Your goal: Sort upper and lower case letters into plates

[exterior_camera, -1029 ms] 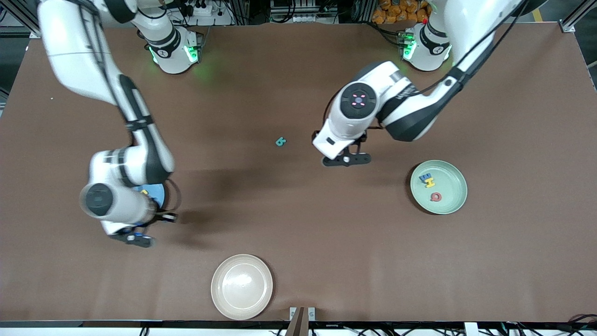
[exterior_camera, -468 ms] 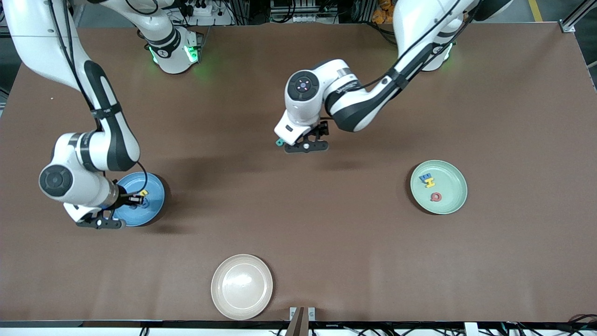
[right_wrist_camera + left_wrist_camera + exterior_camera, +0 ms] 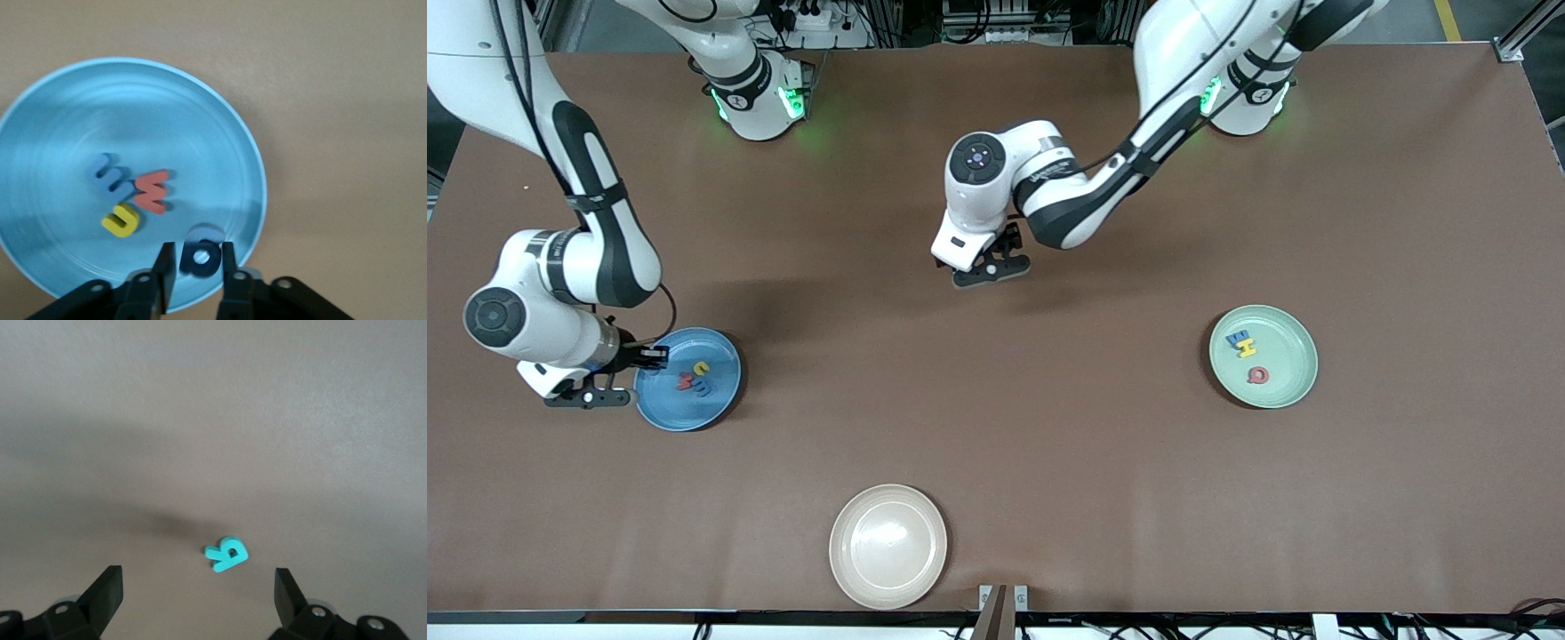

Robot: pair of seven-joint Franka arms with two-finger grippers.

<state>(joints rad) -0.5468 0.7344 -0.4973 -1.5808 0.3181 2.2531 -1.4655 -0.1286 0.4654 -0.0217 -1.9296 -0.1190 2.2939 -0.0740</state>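
**Left gripper now over the teal letter; right gripper at the blue plate's rim**

The brown, matte table [image 3: 1049, 444] carries three round shallow plates. The cream-beige plate [image 3: 887, 545] lies nearest the front camera, smooth and glossy. The pale green plate [image 3: 1285, 384], toward the left arm's end, holds a blue letter E [image 3: 1238, 338], a yellow letter H [image 3: 1246, 348] and a red letter Q [image 3: 1257, 375]. The blue plate [image 3: 685, 404], toward the right arm's end, shows faint concentric rings.

Since half a second ago the right gripper [image 3: 194, 280] has slid off the plate's middle to its rim, uncovering a yellow letter [image 3: 121, 221], a red letter [image 3: 153, 191] and a pale blue letter [image 3: 109, 178] clustered flat on the plate. Its fingers pinch a dark blue letter [image 3: 199, 257] over the rim.

The left gripper [image 3: 197, 587] has moved further toward the right arm's end and hangs over the teal letter [image 3: 227, 553], which lies flat on the table mid-way between the arms' ends; its fingers are spread wide.
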